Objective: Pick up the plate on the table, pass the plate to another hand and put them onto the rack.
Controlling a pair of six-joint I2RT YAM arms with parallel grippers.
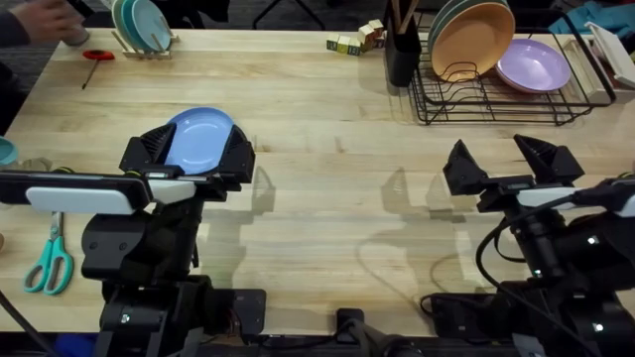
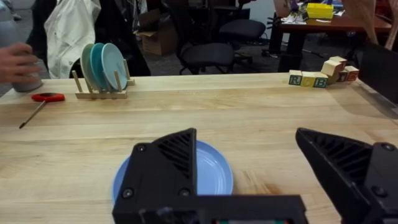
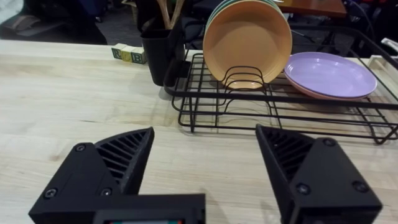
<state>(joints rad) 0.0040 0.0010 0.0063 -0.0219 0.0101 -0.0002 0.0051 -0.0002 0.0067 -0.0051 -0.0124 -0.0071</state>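
**A:** Right, where's the plate point(image 1: 201, 138) from where you sit?

**B:** Flat on the table point(image 1: 327, 198), at about ten o'clock from the middle of the overhead view. My left claw point(image 1: 189, 159) hangs over its near edge with the fingers spread wide and nothing between them. In the left wrist view one finger covers part of the plate, and the other is out over bare wood.

**A:** How do you reckon it'll handle?

**B:** Stiff, glossy and probably light. I'd guess it's slippery, and it lies flush, so I can't get under the middle. My only hold is the raised rim: one finger over it, one under.

**A:** And the other side?

**B:** My right claw point(image 1: 514, 165) is also wide and empty, at about three o'clock, facing the rack point(image 1: 496, 99), which sits at about one o'clock.

**A:** Anything in the way?

**B:** An orange plate point(image 3: 247, 42) stands upright in the rack, and a purple plate point(image 3: 329, 74) lies in it beside that. A dark cup point(image 3: 157, 56) of utensils stands at the rack's corner. Those narrow my choice of slot. Scissors point(image 1: 50, 260) lie at eight o'clock, a small wooden holder point(image 2: 99, 93) of teal plates sits at eleven, and some blocks point(image 2: 323, 71) lie near twelve, all well apart from my plate.
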